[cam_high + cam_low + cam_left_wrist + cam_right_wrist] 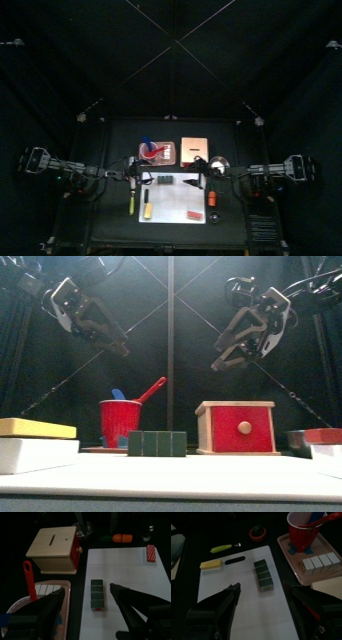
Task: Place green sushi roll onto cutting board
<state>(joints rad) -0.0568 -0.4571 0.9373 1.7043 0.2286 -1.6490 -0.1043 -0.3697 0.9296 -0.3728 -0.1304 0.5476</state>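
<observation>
I see the green sushi roll (pixel 264 575) lying lengthwise on the white cutting board (pixel 244 607), black table (pixel 107 228), curtains around. Both grippers, left (pixel 87 614) and right (pixel 264 609), hover with jaws apart.

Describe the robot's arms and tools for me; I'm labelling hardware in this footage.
Both arms are black with exposed joints and thin cables along them. The left tool and right tool each end in two black, wedge-shaped fingers tapering to narrow tips. In the front view the wrists carry pale grey blocky housings. No markings are legible.
</observation>
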